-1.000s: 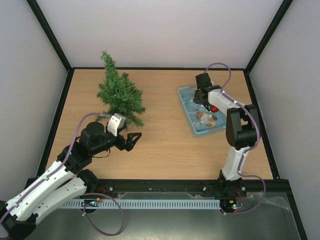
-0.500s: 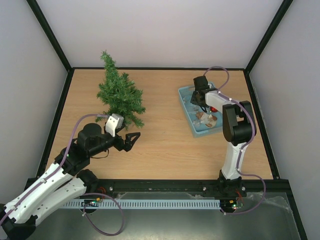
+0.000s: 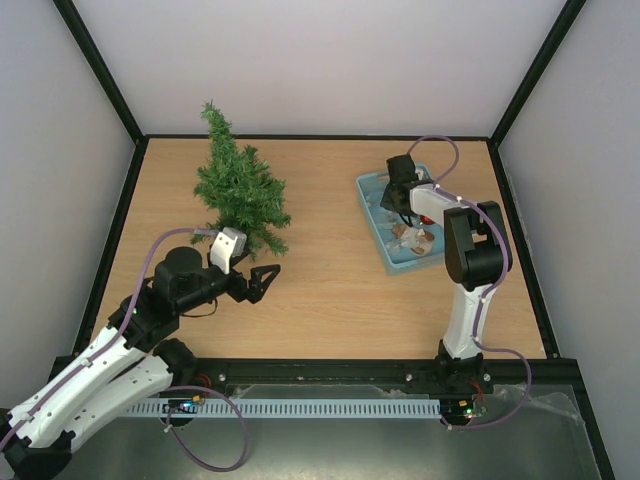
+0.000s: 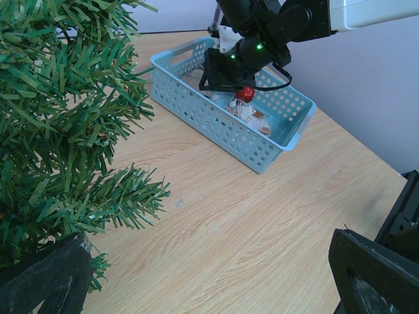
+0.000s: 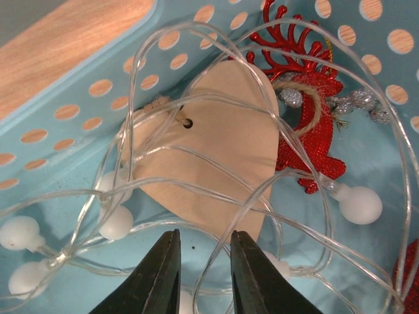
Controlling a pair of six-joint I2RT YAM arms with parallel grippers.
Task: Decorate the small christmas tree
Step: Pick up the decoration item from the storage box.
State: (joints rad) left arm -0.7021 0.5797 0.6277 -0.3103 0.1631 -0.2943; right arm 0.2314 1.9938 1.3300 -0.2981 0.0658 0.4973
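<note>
The small christmas tree [image 3: 238, 190] stands at the back left of the table; its green branches [image 4: 52, 118] fill the left of the left wrist view. My left gripper [image 3: 262, 280] hovers open and empty just in front of the tree's base, with bare table between its fingers [image 4: 209, 275]. My right gripper [image 3: 400, 195] is down inside the light blue basket [image 3: 370, 205]. Its jaws [image 5: 204, 239] stand narrowly apart, with a clear strand of the string lights [image 5: 360, 204] running between them. They sit just below a wooden heart [image 5: 216, 150], and a red glitter reindeer [image 5: 314, 131] lies beside that.
The basket [image 4: 222, 124] sits at the back right and holds a tangle of clear wire with white bulbs plus ornaments. Black frame rails and pale walls enclose the wooden table [image 3: 330, 290].
My right gripper has shifted slightly left within the basket, and its jaws have narrowed. The left arm has drawn back a little toward its base, still open.
</note>
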